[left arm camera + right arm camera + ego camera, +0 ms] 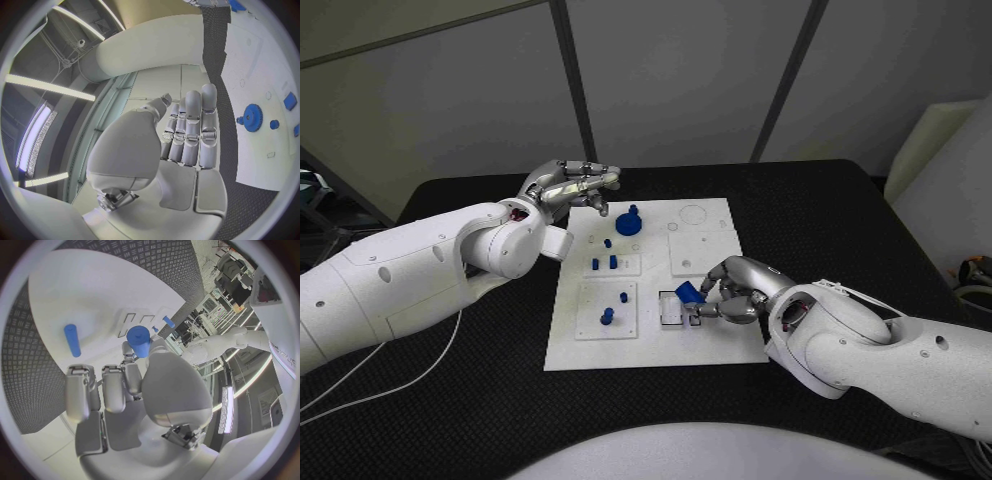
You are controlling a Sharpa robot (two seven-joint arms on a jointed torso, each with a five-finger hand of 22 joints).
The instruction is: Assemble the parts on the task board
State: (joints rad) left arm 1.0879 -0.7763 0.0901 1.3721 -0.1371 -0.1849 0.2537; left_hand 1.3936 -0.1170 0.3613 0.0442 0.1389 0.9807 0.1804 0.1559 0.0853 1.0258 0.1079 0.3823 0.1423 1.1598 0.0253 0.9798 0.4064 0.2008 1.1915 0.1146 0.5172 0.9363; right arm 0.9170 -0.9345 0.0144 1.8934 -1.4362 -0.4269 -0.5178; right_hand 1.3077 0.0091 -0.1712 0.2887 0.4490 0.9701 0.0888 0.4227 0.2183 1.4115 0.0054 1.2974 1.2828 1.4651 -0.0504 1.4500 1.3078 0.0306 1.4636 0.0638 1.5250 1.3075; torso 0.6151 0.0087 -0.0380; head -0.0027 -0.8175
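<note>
**Blue peg, held over white board**

Item: blue peg [689,293], a short round-ended cylinder, plain matte blue, probably moulded plastic. Location: pinched by the right hand [728,290] above the board's [704,345] near right section, over a pair of rectangular slots.

Handling (judged): light, stiff, not fragile; the smooth round body may roll or twist under metal fingertips. Best taken across the barrel near the upper end, leaving the lower end free to enter its socket.

Related stock on the board: a blue gear [629,221] near the far edge, several small pegs standing mid-board, two pegs [606,316] in the near left block.

Left hand [574,186]: holds nothing, fingers extended together, poised over the worktop [473,400] at the board's far left corner.
</note>
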